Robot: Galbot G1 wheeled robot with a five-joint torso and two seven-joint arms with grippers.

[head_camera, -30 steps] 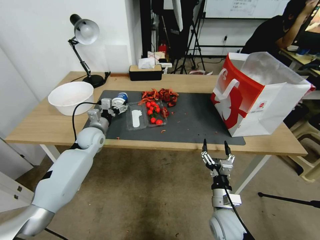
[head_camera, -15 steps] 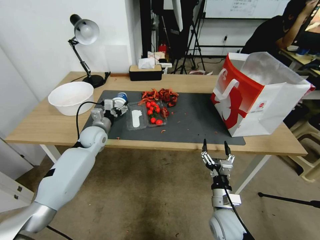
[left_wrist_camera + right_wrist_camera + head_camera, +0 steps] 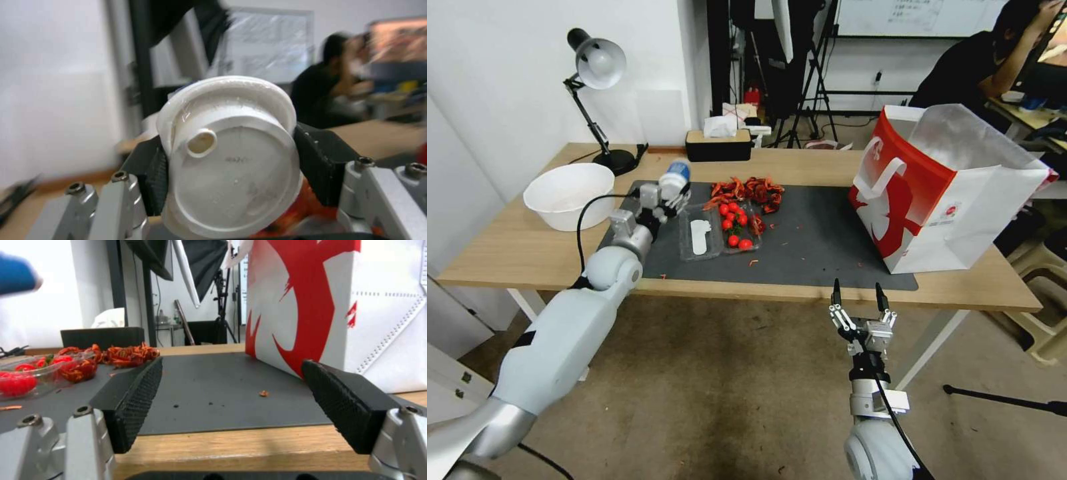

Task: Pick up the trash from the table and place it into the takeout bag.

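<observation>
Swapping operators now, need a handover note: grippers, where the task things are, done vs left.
Left gripper: jaws shut on the white lidded cup, lifted above the grey mat's left end.
Right gripper: jaws open, empty, parked below the table's near edge.
Takeout bag: upright and open at the table's right end.
Done: cup picked.
Left: bag the cup, then the white bowl, clear tomato tray and red scraps.

Your left gripper (image 3: pixel 672 195) is lifting the white lidded cup (image 3: pixel 674 177) clear of the mat (image 3: pixel 820 240), tilting it.
</observation>
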